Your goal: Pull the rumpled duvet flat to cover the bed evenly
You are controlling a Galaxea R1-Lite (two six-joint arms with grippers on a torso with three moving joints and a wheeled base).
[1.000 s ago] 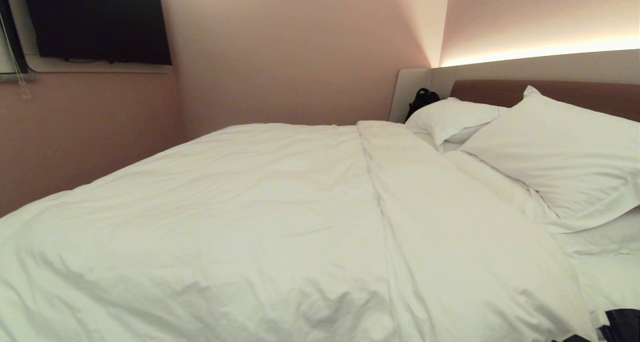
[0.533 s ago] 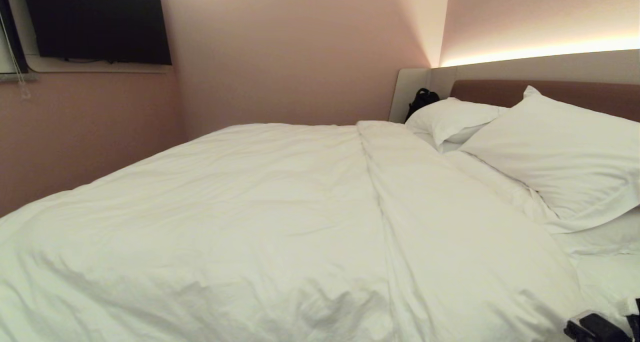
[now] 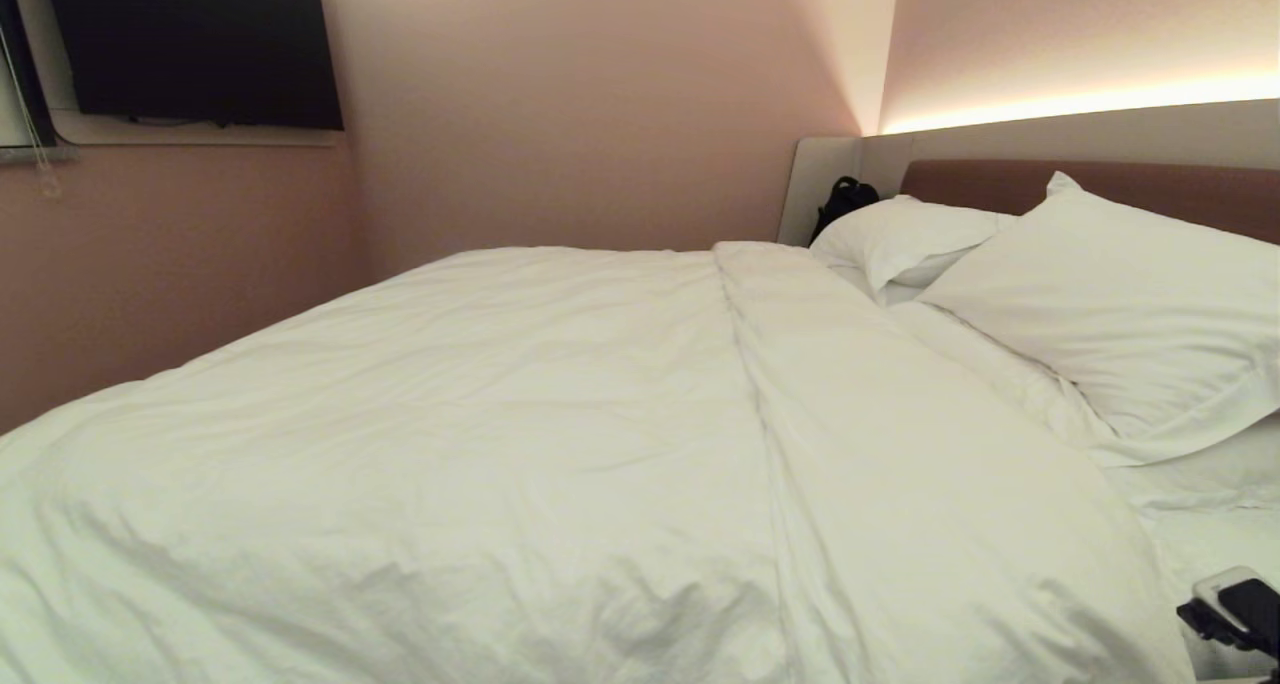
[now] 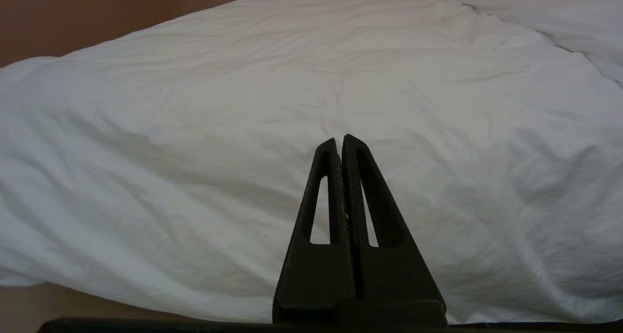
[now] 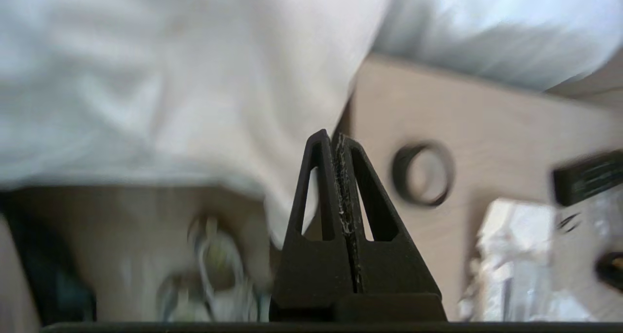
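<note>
Right end effector: fingers pressed together, empty, newly risen into the head view's lower right corner, duvet edge just beside and ahead, over a bedside bench. Left end effector: pinched closed, empty, parked facing the duvet. Duvet lies spread across the bed with a ridge down its middle; judged near finished, right arm withdrawing.

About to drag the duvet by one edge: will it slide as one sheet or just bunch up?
Probably bunches: the duvet is puffy, creased, and already folded into a long ridge. It looks floppy, so a single pinch likely lifts only a local peak. Its bulk across the bed suggests some drag.
</note>
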